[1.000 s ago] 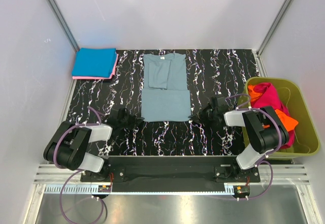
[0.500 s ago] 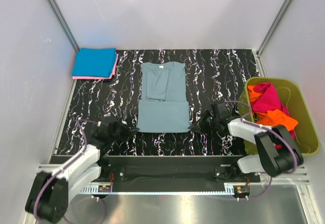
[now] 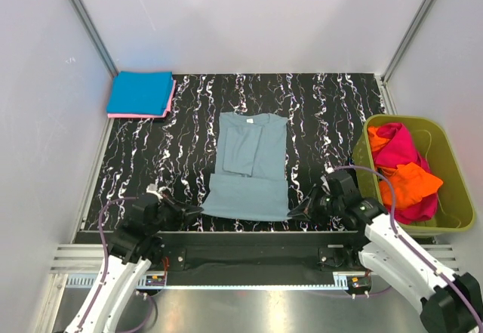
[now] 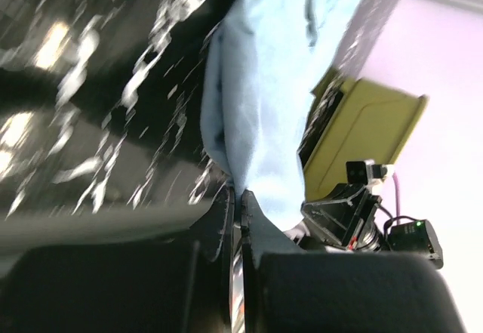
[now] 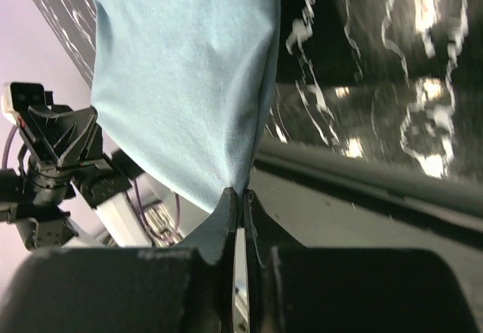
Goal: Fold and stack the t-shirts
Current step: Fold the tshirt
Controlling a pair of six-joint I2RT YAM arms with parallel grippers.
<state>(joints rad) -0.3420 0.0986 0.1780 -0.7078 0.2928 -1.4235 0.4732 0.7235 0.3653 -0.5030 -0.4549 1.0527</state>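
**Grey-blue t-shirt [image 3: 251, 167] pulled back to the near table [image 3: 332, 106] edge**

Both jaws are clamped tight on thin hem corners: left gripper [image 4: 235, 193] on the left one, right gripper [image 5: 241, 193] on the right. Shirt's far part lies flat mid-table, sleeves folded in, hem held up at the front lip. Risks: one corner slips out, uneven pull skews it, drag opens the folded sleeves.
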